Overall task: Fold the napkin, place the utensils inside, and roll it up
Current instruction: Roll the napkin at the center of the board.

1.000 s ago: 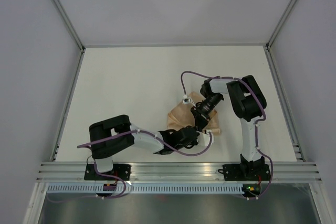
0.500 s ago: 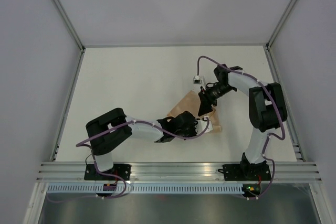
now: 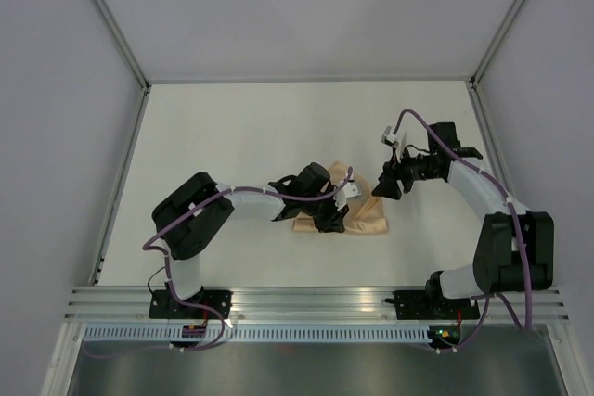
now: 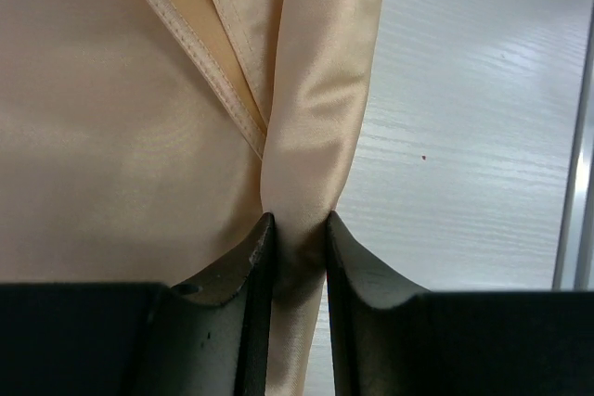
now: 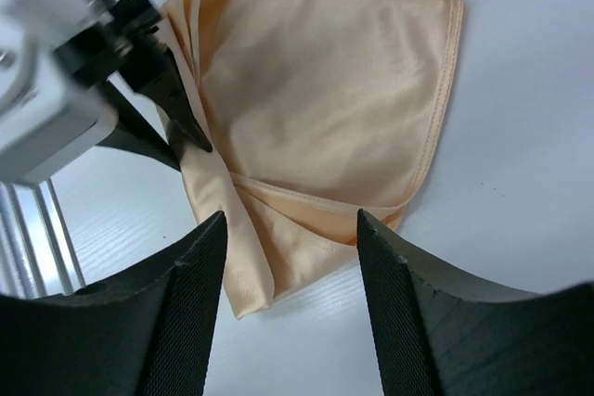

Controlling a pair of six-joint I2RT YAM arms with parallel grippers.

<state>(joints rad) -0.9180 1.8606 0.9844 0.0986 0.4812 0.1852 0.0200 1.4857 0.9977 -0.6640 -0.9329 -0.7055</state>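
1. A white table [image 3: 232, 155] closed in by pale walls [image 3: 65, 183] fills the top view.
2. The peach napkin [image 3: 369, 220] lies folded over itself and wrinkled, just right of centre in the top view.
3. My left claw [image 4: 297, 227] is clamped on a bunched fold at the napkin's edge. In the wrist view the cloth fans upward from between my fingers [image 4: 251, 257].
4. My right claw [image 5: 290, 224] hangs with its jaws spread wide above the napkin, gripping nothing. It sits at the cloth's upper right in the top view.
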